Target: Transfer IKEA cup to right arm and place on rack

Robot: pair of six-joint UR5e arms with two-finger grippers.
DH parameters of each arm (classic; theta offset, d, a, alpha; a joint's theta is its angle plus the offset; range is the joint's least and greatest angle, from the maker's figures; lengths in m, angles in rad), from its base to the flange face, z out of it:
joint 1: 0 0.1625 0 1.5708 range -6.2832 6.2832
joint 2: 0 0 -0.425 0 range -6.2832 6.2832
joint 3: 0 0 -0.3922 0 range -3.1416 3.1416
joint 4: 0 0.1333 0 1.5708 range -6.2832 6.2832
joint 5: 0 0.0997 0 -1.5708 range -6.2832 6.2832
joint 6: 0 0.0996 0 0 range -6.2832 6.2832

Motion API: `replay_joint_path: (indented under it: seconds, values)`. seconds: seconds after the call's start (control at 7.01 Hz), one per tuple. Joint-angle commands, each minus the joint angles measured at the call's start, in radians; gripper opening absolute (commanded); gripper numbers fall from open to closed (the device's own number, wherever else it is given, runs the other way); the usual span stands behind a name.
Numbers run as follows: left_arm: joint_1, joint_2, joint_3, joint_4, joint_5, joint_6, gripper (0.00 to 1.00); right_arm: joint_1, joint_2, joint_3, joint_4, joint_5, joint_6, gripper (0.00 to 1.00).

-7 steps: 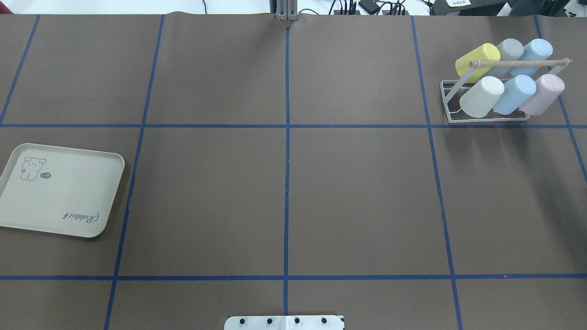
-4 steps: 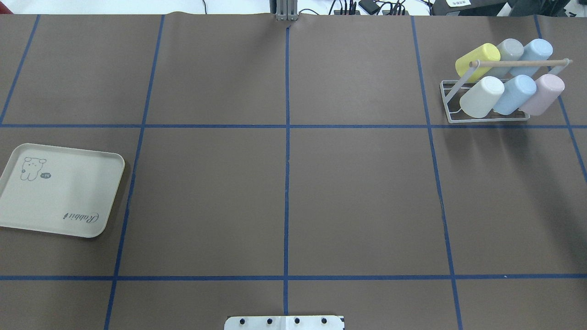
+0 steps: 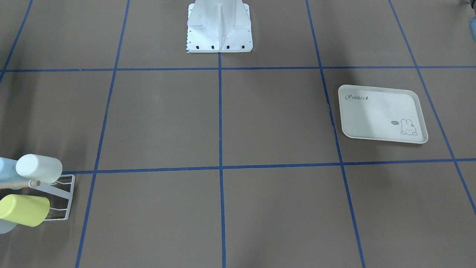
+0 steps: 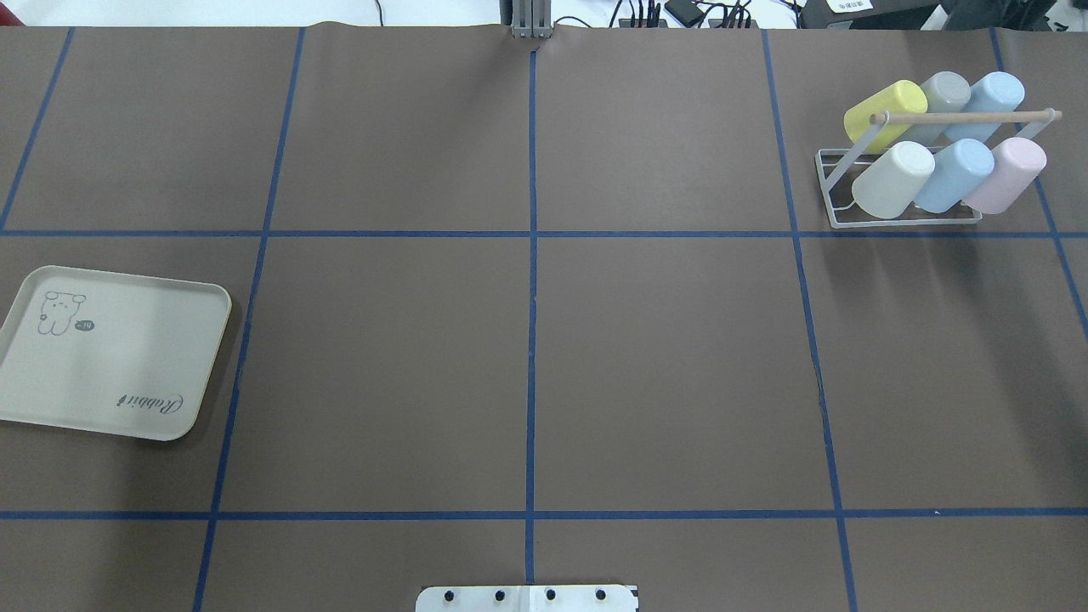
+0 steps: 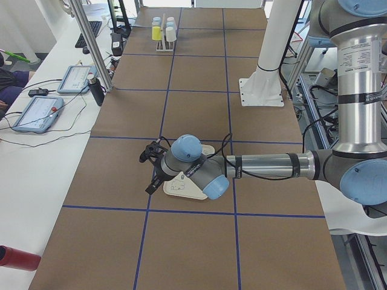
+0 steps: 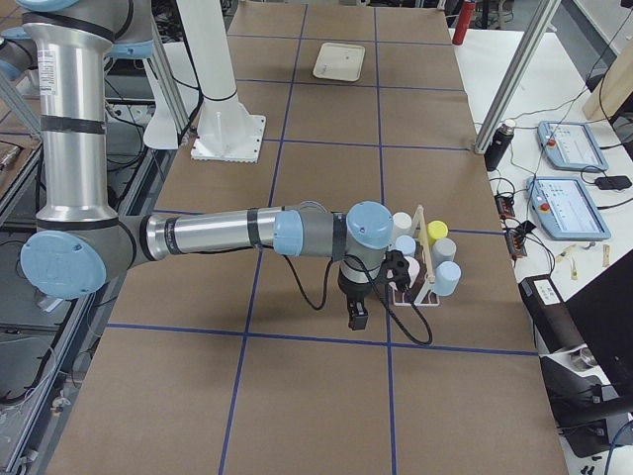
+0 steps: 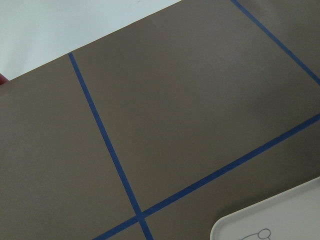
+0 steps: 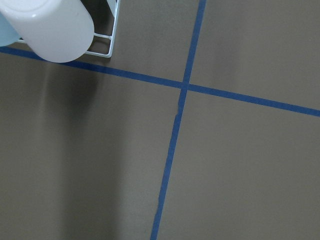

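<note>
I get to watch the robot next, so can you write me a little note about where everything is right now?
Left gripper: above the table by the rabbit-print tray; open or shut, cannot tell. No cup shows in it.
Right gripper: beside the white wire rack; cannot tell either. No cup shows in it.
The rack holds six cups. Far row: yellow cup, grey cup, blue cup. Near row: cream cup, second blue cup, pink cup.
The tray is bare, and no loose cup is in view.
Done: every cup in view is racked.
Left: probably nothing.
</note>
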Motion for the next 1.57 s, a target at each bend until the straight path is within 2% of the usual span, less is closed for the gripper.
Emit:
replay_joint_path:
  seconds: [0.0, 0.14, 0.43, 0.71, 0.86, 1.14, 1.43]
  values:
    - [0.001, 0.002, -0.013, 0.182, 0.007, 0.015, 1.0, 0.0, -0.002, -0.002, 0.002, 0.0, 0.002, 1.0]
    - [0.008, 0.002, -0.029, 0.264, 0.005, 0.101, 1.0, 0.0, -0.002, -0.002, 0.002, -0.001, 0.002, 1.0]
    - [-0.015, -0.003, -0.125, 0.593, 0.011, 0.267, 1.0, 0.0, -0.005, -0.004, 0.002, -0.001, 0.005, 1.0]
    - [-0.047, -0.006, -0.17, 0.753, 0.013, 0.367, 1.0, 0.0, -0.01, -0.008, 0.002, -0.006, 0.002, 1.0]
    - [-0.048, -0.008, -0.169, 0.804, 0.013, 0.378, 1.0, 0.0, -0.011, -0.037, 0.002, -0.004, 0.005, 1.0]
    - [-0.065, -0.014, -0.165, 0.806, 0.034, 0.378, 1.0, 0.0, -0.013, -0.05, 0.002, 0.015, 0.006, 1.0]
    - [-0.067, -0.015, -0.159, 0.806, 0.034, 0.378, 1.0, 0.0, -0.011, -0.05, 0.042, 0.087, 0.009, 1.0]
